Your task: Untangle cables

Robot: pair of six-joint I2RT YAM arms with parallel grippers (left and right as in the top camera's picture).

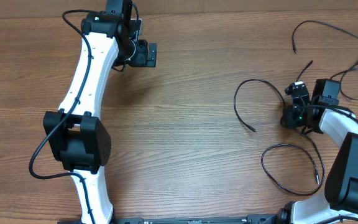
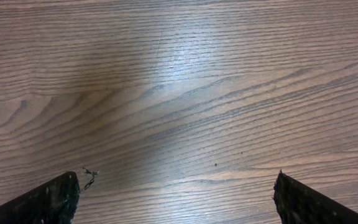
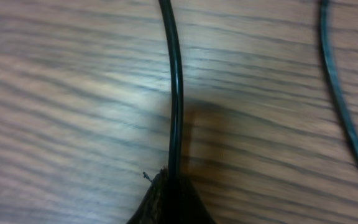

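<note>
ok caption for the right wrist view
Right hand shut on a thin black cable running up across the wooden table.

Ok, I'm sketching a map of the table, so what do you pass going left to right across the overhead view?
Left arm → left claw → looped cable → right claw, shut on a cable → right arm.

My right pincer [image 1: 289,118] is down among the loose cables [image 1: 235,104] at the bench's [image 1: 191,143] right side, left pincer [image 1: 149,55] upper left.
</note>
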